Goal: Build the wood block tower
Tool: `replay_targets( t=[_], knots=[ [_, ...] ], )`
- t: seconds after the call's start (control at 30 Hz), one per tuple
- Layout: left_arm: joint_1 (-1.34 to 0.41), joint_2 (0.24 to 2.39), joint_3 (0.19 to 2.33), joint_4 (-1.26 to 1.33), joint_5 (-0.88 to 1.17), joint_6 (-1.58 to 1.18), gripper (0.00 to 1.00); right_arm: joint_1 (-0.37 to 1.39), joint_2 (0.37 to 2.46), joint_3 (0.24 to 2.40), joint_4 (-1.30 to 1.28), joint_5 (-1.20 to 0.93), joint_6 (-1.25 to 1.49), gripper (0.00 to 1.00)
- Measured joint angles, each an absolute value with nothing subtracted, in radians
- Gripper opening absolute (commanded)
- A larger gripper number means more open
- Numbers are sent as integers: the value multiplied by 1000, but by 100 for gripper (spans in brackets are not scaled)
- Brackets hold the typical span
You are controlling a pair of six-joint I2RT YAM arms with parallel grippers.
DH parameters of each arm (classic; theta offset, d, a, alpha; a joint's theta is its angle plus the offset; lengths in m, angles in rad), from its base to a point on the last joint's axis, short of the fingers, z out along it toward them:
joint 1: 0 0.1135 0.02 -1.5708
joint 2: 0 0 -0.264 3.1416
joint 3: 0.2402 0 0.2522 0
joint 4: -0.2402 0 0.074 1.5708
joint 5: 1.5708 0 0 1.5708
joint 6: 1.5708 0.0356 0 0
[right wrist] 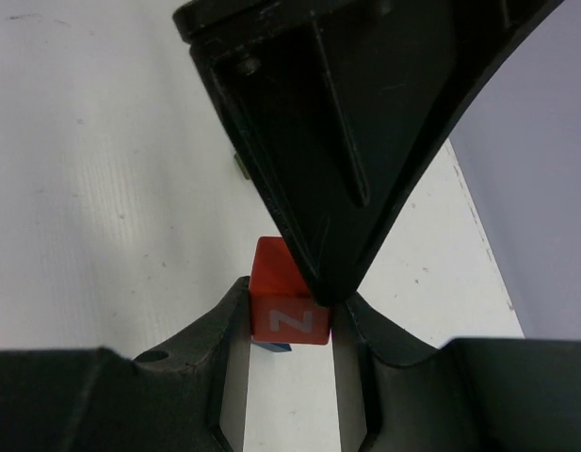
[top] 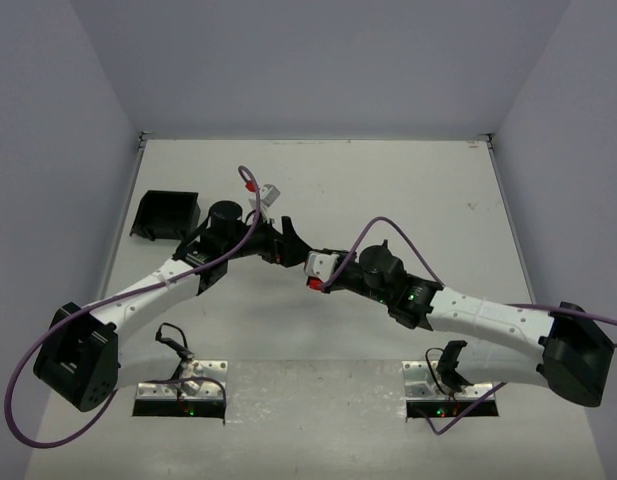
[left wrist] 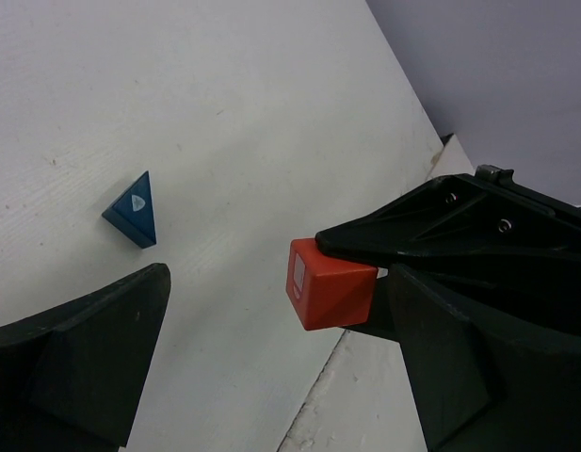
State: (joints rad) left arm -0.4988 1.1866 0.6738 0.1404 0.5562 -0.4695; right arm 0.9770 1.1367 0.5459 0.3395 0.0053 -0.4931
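The red cube [right wrist: 288,306] is pinched between the jaws of the right gripper [right wrist: 290,294], one jaw pressed to each side face. It is near the middle of the counter [top: 388,190] and seems to hang clear of the surface. The left gripper [top: 286,243] meets it from 10 o'clock with its jaws spread as wide as they go and nothing in them. One left jaw reaches close over the cube's upper corner in the right wrist view, but I cannot tell whether it touches.

In the left wrist view the blue wedge [left wrist: 135,210] lies alone on bare counter, at 9 o'clock of the cube and well apart from it. A sliver of blue also peeks out under the cube in the right wrist view.

No stack shows in any view. A bit of the green oblong peeks out from behind the left jaw in the right wrist view, but the two tan cubes are nowhere visible; they may sit hidden under the arms in the overhead view. The black tray [top: 166,214] stands at 10 o'clock of the counter's centre, beside the left arm.

As I judge it, the tower is far from finished. The red cube is in hand but not yet placed, and the wedge, which would suit the top, has not been picked up. How much of a base exists cannot be told.
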Motion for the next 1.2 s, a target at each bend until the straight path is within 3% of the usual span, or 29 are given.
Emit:
replay_targets(
  t=[0.2, 0.37, 0.47, 0.63, 0.73, 0.8, 0.87, 0.97, 1.07, 1.2],
  knots=[
    [-513, 1187, 677, 146, 574, -449, 97, 950, 1155, 584, 344, 22, -477, 11],
    [-512, 1188, 679, 169, 583, -445, 87, 934, 1156, 595, 334, -11, -456, 13],
    [-513, 1196, 680, 174, 587, -445, 75, 931, 1157, 596, 332, -39, -451, 13],
    [-517, 1209, 680, 179, 588, -448, 46, 931, 1158, 600, 327, -65, -447, 14],
    [-527, 1209, 681, 189, 592, -450, 18, 927, 1165, 605, 312, -79, -445, 16],
    [-530, 1210, 682, 188, 592, -456, 2, 925, 1175, 610, 307, -74, -448, 21],
    [-530, 1211, 682, 184, 588, -456, 0, 925, 1186, 618, 305, -67, -445, 30],
    [-530, 1211, 682, 184, 584, -449, 0, 925, 1195, 628, 297, -51, -426, 55],
    [-530, 1211, 682, 186, 590, -406, 0, 925, 1195, 638, 285, -32, -388, 94],
    [-530, 1199, 666, 233, 639, -305, 0, 925, 1180, 642, 247, -13, -328, 99]
  ],
)
